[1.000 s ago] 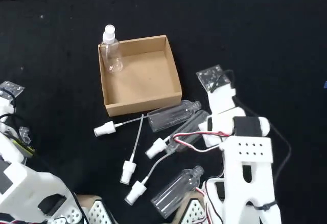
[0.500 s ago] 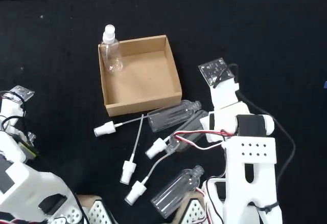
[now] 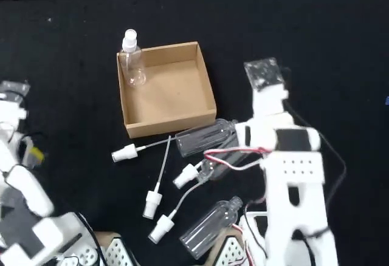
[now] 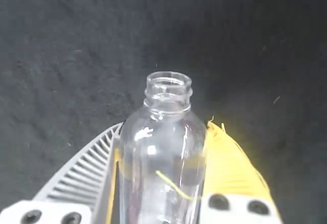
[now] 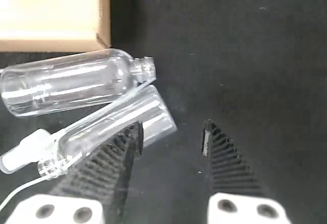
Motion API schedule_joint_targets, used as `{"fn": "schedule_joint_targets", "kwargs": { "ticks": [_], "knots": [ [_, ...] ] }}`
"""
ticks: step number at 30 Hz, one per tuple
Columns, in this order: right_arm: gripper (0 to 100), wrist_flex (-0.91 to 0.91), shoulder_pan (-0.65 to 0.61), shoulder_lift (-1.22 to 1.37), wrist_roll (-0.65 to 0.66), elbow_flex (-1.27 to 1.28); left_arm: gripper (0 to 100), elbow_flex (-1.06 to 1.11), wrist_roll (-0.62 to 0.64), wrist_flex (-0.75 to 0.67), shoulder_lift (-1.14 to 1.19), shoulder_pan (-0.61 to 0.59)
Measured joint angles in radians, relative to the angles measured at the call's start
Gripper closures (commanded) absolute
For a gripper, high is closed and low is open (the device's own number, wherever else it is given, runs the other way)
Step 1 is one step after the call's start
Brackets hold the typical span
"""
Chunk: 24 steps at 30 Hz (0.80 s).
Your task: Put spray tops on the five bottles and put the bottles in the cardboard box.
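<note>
Nearest us the left fingers (image 4: 227, 168) are clamped on an uncapped bottle (image 4: 163, 147), the right fingers (image 5: 225, 162) hang partly open and empty beside two lying bottles (image 3: 203, 137) and four loose spray tops (image 3: 152, 204), and farther off one capped bottle (image 3: 132, 65) stands in the cardboard box (image 3: 206, 90), so we'd say four to go.

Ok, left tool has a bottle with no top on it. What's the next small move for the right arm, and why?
Probably swing the right tool over to a loose spray top and close on it. The bottle in the left tool has an open neck, and the right tool is open and empty.
</note>
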Motion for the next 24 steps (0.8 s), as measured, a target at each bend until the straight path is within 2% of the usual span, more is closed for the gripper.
{"fn": "schedule_joint_targets", "kwargs": {
  "ticks": [3,8,12,16,24],
  "knots": [
    [81.8,-0.005,-0.040,0.137,-0.051,-0.089,97,0.034,0.232,-0.003,-0.104,0.081],
    [81.8,-0.011,-0.089,0.324,-0.213,-0.275,97,0.048,0.606,-0.046,-0.175,0.207],
    [81.8,-0.044,-0.164,0.457,-0.259,-0.388,97,0.049,0.815,-0.104,-0.176,0.244],
    [81.9,-0.143,-0.184,0.597,-0.264,-0.420,97,0.049,0.914,-0.118,-0.176,0.275],
    [81.9,-0.307,-0.192,0.726,-0.264,-0.422,97,0.091,0.934,-0.132,-0.186,0.353]
  ]
}}
